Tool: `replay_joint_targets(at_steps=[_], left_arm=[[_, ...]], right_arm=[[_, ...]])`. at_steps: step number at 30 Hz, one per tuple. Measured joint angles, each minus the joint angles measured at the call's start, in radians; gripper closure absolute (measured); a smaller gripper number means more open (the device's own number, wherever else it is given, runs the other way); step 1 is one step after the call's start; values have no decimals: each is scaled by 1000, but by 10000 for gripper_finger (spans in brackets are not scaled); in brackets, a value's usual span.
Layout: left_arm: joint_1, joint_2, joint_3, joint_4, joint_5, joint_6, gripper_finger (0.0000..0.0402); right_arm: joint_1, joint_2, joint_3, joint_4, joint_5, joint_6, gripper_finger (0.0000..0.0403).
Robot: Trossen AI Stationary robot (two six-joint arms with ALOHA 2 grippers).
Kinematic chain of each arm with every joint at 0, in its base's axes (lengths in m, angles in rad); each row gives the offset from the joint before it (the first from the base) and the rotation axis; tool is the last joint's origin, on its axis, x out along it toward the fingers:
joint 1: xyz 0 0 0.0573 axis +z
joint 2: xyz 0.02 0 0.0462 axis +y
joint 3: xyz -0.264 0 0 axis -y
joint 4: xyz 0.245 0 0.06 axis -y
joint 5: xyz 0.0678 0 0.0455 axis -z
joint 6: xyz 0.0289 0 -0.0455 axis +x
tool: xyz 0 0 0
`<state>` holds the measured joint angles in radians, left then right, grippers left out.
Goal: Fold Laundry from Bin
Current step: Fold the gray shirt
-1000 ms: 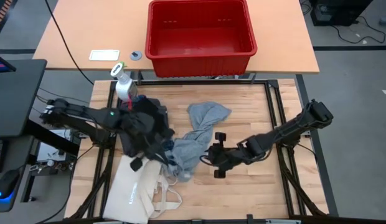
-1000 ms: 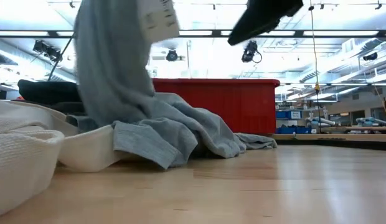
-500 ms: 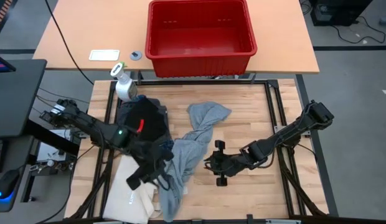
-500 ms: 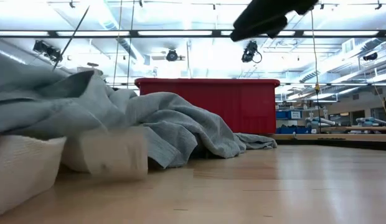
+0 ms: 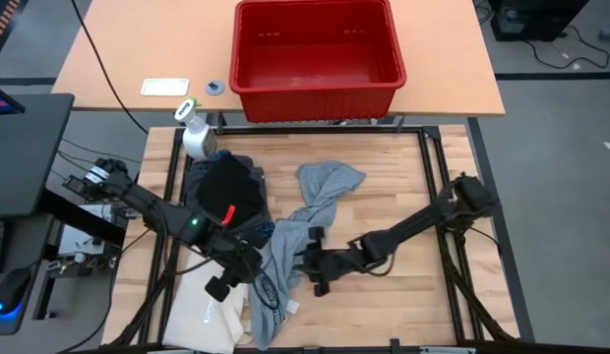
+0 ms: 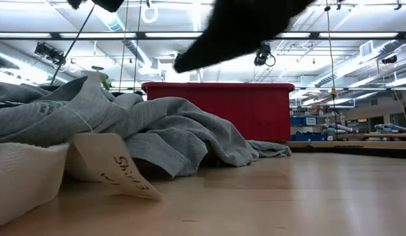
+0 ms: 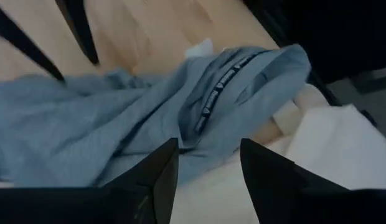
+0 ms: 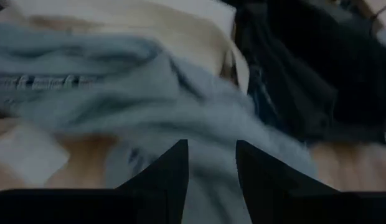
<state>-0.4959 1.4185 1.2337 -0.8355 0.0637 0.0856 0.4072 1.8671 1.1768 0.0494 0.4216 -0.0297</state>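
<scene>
Right gripper point(image 5: 315, 265) moved onto soft rumpled grey garment point(image 5: 285, 258).

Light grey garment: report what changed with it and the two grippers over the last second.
The left gripper let go of the light grey garment, which dropped from hanging to lying across the tote bag, its paper tag now showing. The right gripper moved left to the garment's edge. The red bin and spray bottle stayed put.

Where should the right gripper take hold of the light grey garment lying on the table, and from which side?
Probably the light grey garment is best gripped at its near edge, where the cloth lies thin on the wooden table, coming from the table's right, where the right gripper already faces it. The far end is bunched, and the left side overlaps the cream tote bag.
</scene>
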Motion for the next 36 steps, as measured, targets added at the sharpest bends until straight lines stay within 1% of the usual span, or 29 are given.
replay_joint_targets(at_steps=[1, 3, 8, 10, 13, 16, 19, 22, 25, 28, 30, 32, 34, 36], left_arm=[[-5, -1, -9, 19, -19, 7, 228], [-12, -14, -60, 118, -51, 31, 235], [-37, -97, -297, 386, -159, 37, 253], [-42, -146, -401, 442, -201, 13, 258], [-36, -240, -515, 556, -232, -15, 264], [-36, -355, -600, 614, -247, -45, 270], [-36, -472, -653, 611, -249, -89, 276], [-40, -566, -693, 606, -249, -148, 280], [-55, -635, -727, 596, -249, -190, 280], [-65, -675, -756, 594, -248, -215, 280], [-65, -689, -771, 589, -246, -226, 280], [-63, -689, -771, 596, -247, -230, 280], [-62, -687, -770, 600, -250, -232, 280], [-62, -686, -770, 618, -252, -232, 280]], right_arm=[[-10, 22, 31, -7, -1, -16, 260], [-29, 55, 92, -19, -21, -24, 260], [-77, 119, 223, -128, -107, -8, 260], [-83, 145, 257, -122, -123, -34, 261], [-82, 185, 304, -111, -131, -75, 260], [-96, 227, 342, -114, -158, -140, 261], [-121, 266, 380, -128, -183, -188, 260], [-149, 293, 409, -143, -188, -192, 260], [-181, 305, 411, -177, -228, -181, 261], [-207, 339, 410, -205, -271, -137, 265], [-217, 369, 410, -203, -313, -130, 275], [-218, 393, 410, -201, -317, -127, 294], [-210, 407, 410, -197, -306, -127, 330], [-201, 407, 410, -197, -286, -128, 378]])
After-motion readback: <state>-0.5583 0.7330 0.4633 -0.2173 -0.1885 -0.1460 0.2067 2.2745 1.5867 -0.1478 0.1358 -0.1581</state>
